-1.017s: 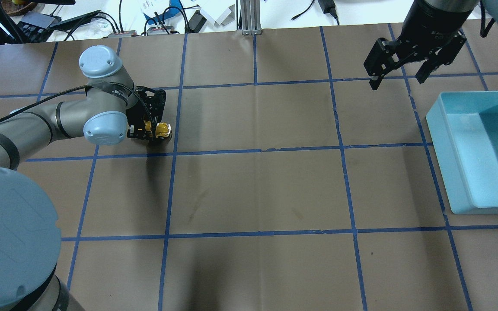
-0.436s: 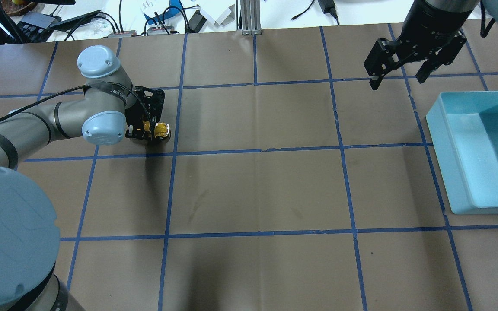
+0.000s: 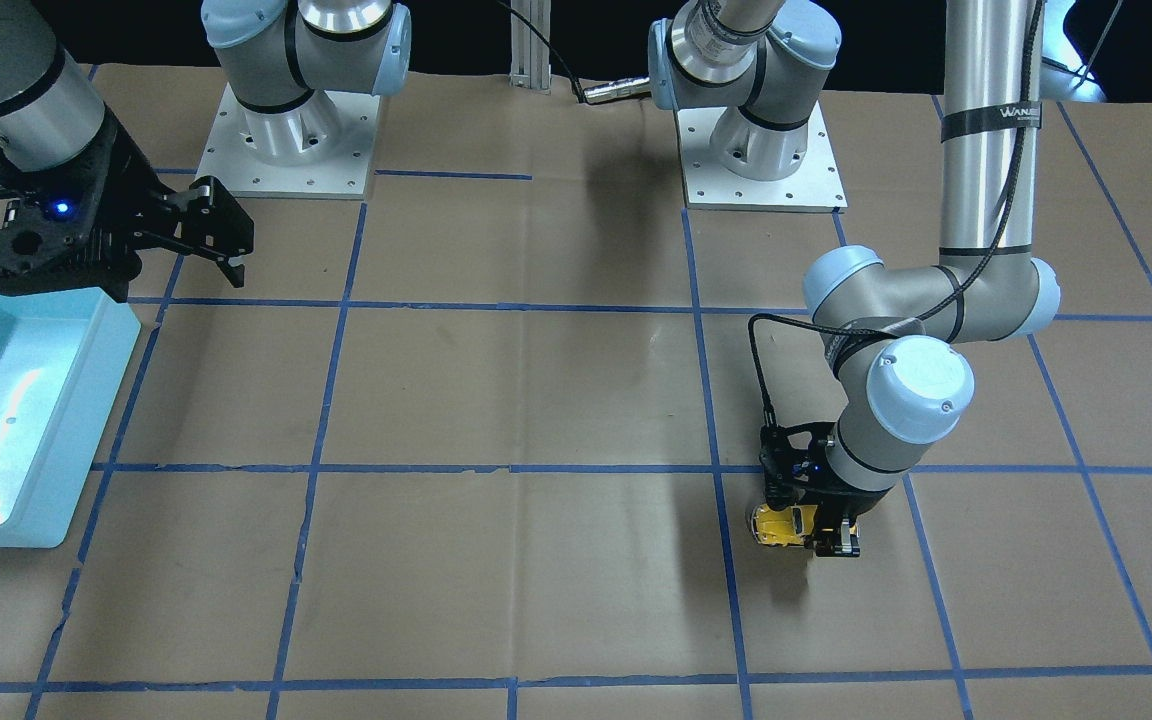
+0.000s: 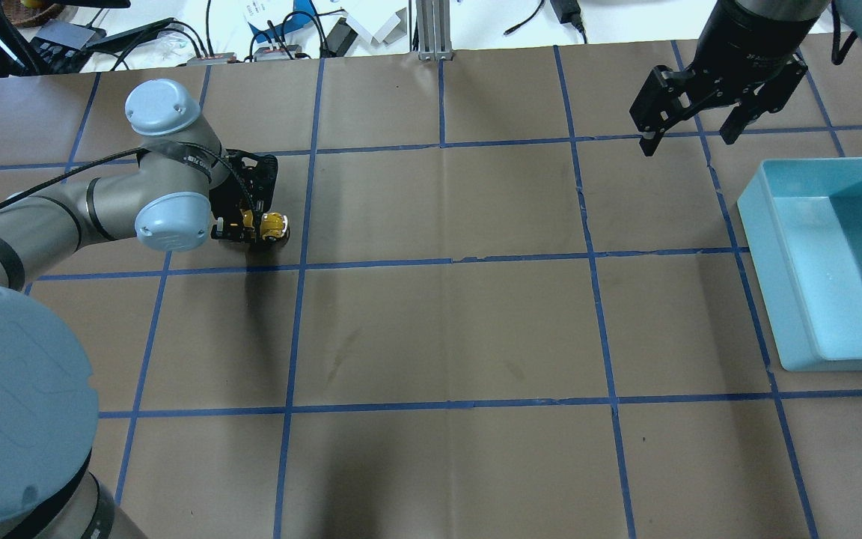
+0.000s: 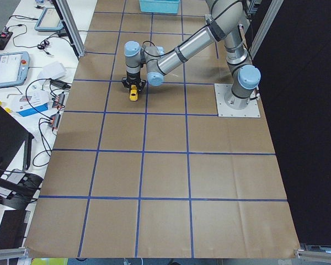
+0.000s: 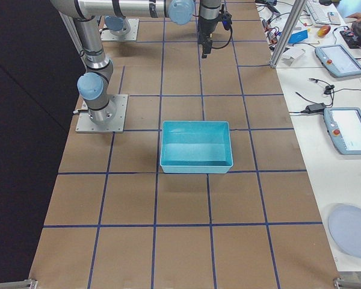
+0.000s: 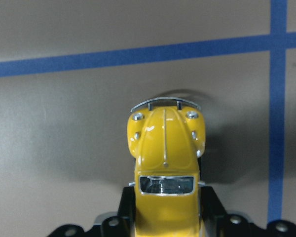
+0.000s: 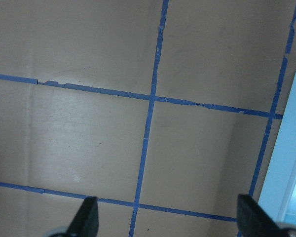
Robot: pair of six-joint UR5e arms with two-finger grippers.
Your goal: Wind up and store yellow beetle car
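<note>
The yellow beetle car is a small glossy toy with dark windows and a silver bumper. It sits low on the brown table in the left half of the overhead view. My left gripper is shut on the car's sides; the wrist view shows the black fingers pressed against its body. The car also shows in the front view and in the left side view. My right gripper hangs open and empty high at the far right, beside the light blue bin.
The light blue bin stands empty at the table's right edge in the overhead view. Blue tape lines grid the brown table. Cables and devices lie beyond the far edge.
My left arm has drawn the car a tiny bit left along the table. The right arm has not moved.
</note>
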